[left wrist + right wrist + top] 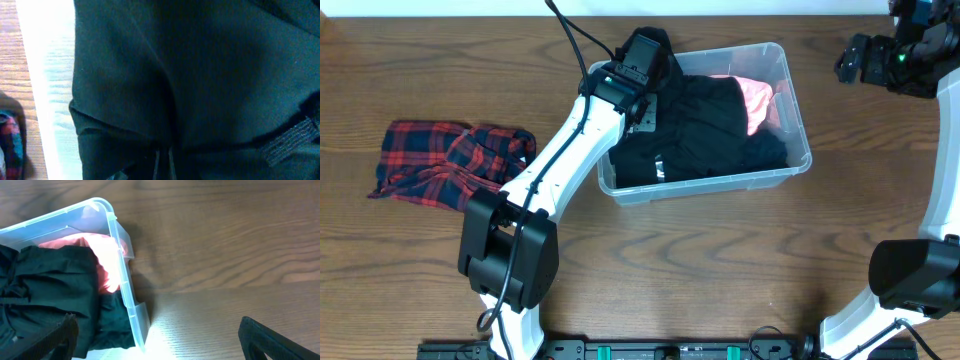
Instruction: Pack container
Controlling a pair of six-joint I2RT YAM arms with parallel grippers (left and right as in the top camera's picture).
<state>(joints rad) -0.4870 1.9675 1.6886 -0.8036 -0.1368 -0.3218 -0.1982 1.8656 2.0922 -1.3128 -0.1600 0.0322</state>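
Leftmost, a crumpled red-and-navy plaid cloth point(450, 160) lies limp on the wood. The left gripper point(164, 159) is closed, pinching a soft black garment point(710, 130) inside the clear rectangular plastic container point(800, 125) at mid-table. The bin is probably light, stiff and slick-walled, so its rim gives the best hold. The right gripper point(848, 62) hangs wide open, far right.

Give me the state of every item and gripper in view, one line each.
container: upright, lidless, partly filled with clothes.
black garment: crumpled inside the container, covering most of it.
pink garment: inside the container, mostly under the black one.
plaid garment: crumpled on the table, outside the container.
left gripper: shut, apparently pinching the black garment.
right gripper: open, empty, above the table beside the container.
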